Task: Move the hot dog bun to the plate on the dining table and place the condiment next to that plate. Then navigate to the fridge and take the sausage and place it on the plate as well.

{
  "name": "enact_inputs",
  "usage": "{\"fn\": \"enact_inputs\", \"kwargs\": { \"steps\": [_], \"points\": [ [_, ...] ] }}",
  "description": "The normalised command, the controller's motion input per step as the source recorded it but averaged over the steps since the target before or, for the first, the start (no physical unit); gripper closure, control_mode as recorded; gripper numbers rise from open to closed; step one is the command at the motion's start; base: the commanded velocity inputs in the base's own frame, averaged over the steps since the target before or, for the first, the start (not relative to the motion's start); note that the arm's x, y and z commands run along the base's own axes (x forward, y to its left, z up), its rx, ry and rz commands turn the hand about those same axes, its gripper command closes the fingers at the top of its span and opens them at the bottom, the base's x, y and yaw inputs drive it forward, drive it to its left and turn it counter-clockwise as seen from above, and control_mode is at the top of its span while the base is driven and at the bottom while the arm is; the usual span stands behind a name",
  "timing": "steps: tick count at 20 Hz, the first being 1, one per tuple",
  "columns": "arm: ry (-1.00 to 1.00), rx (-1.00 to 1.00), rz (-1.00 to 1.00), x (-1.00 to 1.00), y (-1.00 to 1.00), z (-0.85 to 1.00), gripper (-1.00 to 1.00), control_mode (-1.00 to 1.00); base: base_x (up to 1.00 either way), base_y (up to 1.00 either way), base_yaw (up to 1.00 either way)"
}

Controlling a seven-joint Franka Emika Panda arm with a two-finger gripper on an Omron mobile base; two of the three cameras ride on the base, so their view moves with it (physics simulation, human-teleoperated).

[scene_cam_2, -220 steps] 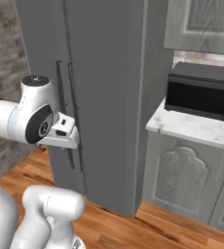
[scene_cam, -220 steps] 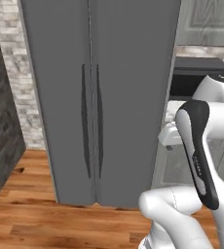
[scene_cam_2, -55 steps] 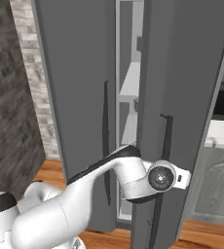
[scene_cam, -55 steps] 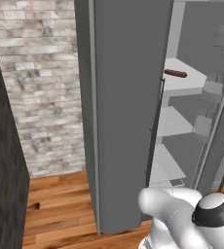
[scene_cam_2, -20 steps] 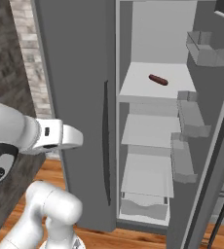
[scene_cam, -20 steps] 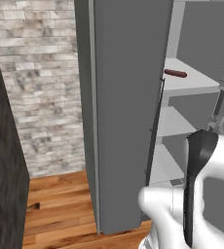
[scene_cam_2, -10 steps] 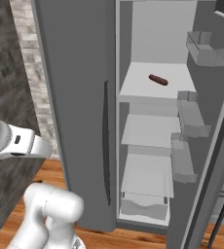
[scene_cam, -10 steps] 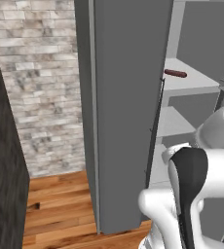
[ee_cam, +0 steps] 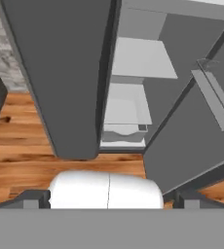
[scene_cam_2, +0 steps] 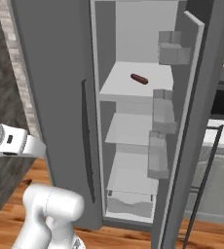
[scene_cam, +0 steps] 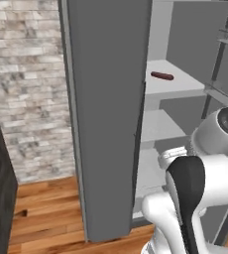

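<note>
While the sausage (scene_cam_2: 139,79) lies on its side on the fridge's upper shelf (scene_cam_2: 133,82), nothing touches it; in the left base view the sausage (scene_cam: 162,76) shows as a dark red-brown stick near the shelf's (scene_cam: 173,85) back. Below it come two more pale shelves and a drawer (scene_cam_2: 129,202) at the bottom. The fridge (scene_cam_2: 55,97) has its right door (scene_cam_2: 196,121) swung wide, with door bins (scene_cam_2: 161,109) stacked on its inner face, while the left door (scene_cam: 106,114) is shut. The gripper (ee_cam: 109,198) is released, jaws wide apart and empty, well below and short of the sausage; the hand view looks toward the drawer (ee_cam: 123,129) and the wood floor (ee_cam: 21,141). A brick wall (scene_cam: 31,84) stands left of the fridge.
</note>
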Motion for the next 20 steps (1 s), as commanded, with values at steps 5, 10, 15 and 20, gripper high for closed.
{"fn": "enact_inputs", "kwargs": {
  "steps": [5, 10, 15, 20],
  "points": [
    [0.0, 0.0, 0.0, 0.0, 0.0, 0.0, -1.0, 1.0, 0.3, -0.59, 0.0],
    [0.0, 0.0, 0.0, 0.0, 0.0, 0.0, -1.0, 1.0, 0.8, -0.03, 0.0],
    [0.0, 0.0, 0.0, 0.0, 0.0, 0.0, -1.0, 1.0, 0.86, -0.17, 0.0],
    [0.0, 0.03, 0.0, 0.0, -0.25, 0.0, -1.0, -1.0, 0.21, -0.31, 0.0]
  ]
}}
